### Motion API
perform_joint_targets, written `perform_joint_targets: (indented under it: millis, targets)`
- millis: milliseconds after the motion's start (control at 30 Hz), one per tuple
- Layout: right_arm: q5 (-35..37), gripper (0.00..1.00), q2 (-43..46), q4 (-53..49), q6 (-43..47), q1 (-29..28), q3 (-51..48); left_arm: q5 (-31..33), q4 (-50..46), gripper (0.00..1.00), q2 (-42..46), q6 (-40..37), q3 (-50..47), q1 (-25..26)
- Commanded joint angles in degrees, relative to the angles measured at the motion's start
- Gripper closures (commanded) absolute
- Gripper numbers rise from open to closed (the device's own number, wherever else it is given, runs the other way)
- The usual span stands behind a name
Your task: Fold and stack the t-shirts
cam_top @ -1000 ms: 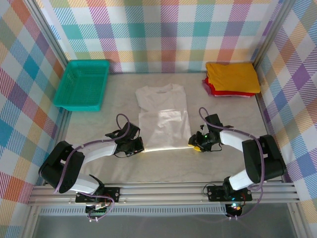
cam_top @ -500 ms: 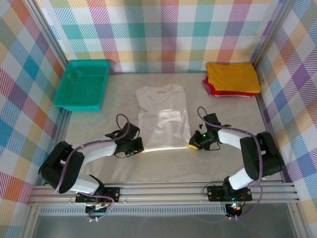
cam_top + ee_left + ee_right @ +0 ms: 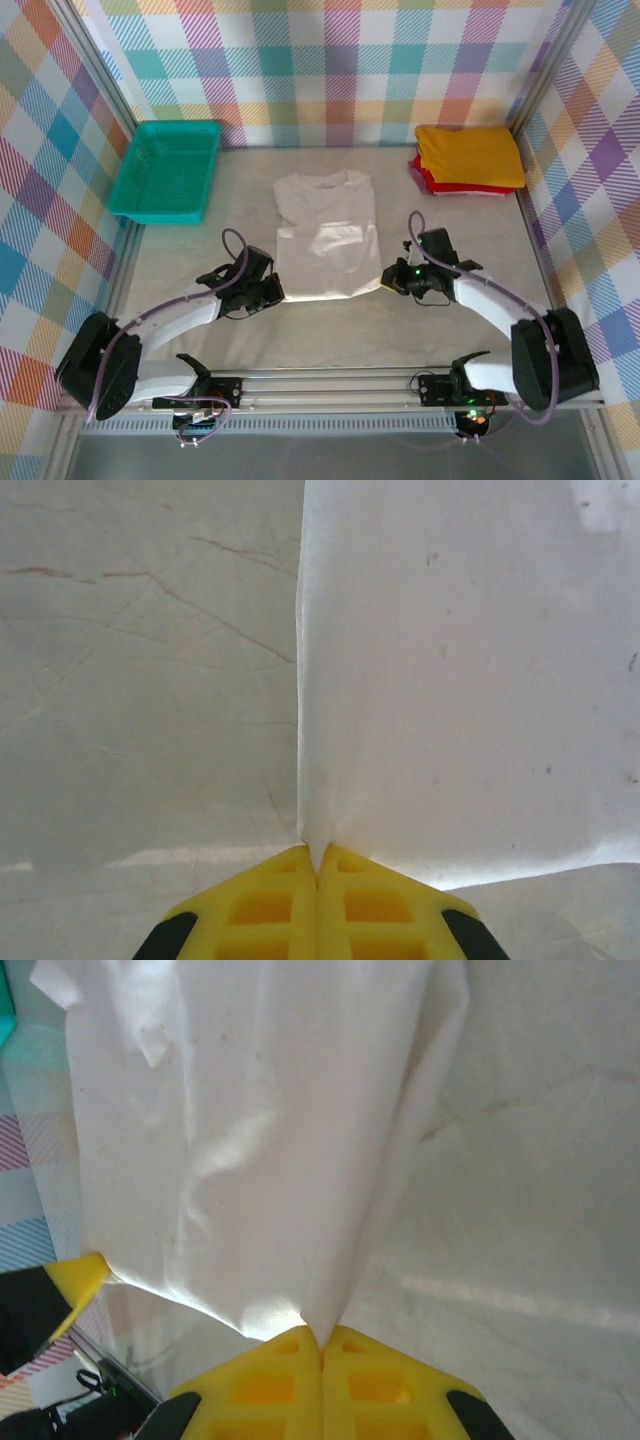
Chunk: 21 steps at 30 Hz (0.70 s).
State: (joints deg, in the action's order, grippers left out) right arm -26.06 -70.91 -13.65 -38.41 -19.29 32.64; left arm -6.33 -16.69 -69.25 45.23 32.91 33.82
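— Where does the white t-shirt (image 3: 328,235) lie?

— Flat on the desk (image 3: 330,335), to the right of the teal basket (image 3: 178,124) and a little nearer the arms than it. Its collar points to the far wall. Its near hem is off the surface at both corners.

— And the other shirts?

— The mustard-yellow t-shirt (image 3: 470,155) sits folded on the red t-shirt (image 3: 440,187), far to the right of the basket, about level with it, in the far corner.

— What do the hands hold?

— The left hand (image 3: 272,292) is nearer than the basket and to its right. It is pinched tight on the white shirt's near left corner; in the left wrist view its yellow fingers (image 3: 270,910) meet with the cloth edge rising from between them.

— The right one?

— The right hand (image 3: 388,283), further right of the basket, is clamped on the near right corner. In the right wrist view the cloth fans up from its closed tips (image 3: 320,1340).
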Motion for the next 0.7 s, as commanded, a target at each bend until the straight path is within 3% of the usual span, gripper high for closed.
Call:
perform_joint_targets:
  millis: [0,200,367,500,567,667]
  targets:
    - [-0.06,1.00,5.06,-5.16,0.00,-2.78,-3.67,0.40,-5.41,1.00,5.82,0.82,-3.53,0.21]
    - [3.44,1.00,22.50,-12.93,-5.08,-8.92,-8.00,-0.26,-12.49,1.00,22.50,4.22,-5.84,5.30]
    - [7.01,1.00,33.46,-20.34,-7.47,-9.63,-5.47,-2.19,-17.26,1.00,30.78,3.31,-2.13,6.51]
    - [12.55,1.00,28.82,-22.51,-4.71,-9.54,3.16,0.94,-18.81,1.00,26.36,-0.04,6.69,5.17]
    - [14.28,1.00,23.60,-21.30,-2.63,-9.22,8.37,1.23,-18.62,1.00,22.09,-2.28,11.41,2.32]
    - [14.55,1.00,16.61,-17.62,-0.52,-6.73,14.89,-3.51,-12.59,1.00,15.17,-4.57,15.94,-4.81]
